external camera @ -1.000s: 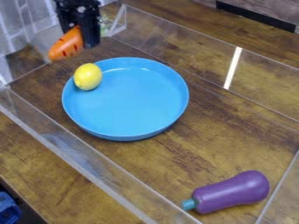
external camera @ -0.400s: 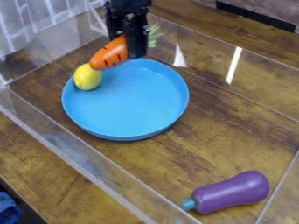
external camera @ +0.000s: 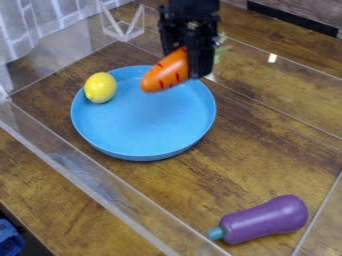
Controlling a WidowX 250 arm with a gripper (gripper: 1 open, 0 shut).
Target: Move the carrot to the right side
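Upper center, the gripper (external camera: 185, 62) blurs, its arm (external camera: 181, 12) cut by the top edge, fingertips partly hidden by the carrot (external camera: 168, 71).

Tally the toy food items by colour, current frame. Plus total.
Orange: 1, the carrot, held by the end effector above the blue plate
Yellow: 1, the lemon, on the plate's left edge
Purple: 1, the eggplant, on the table at lower right
Total: 3
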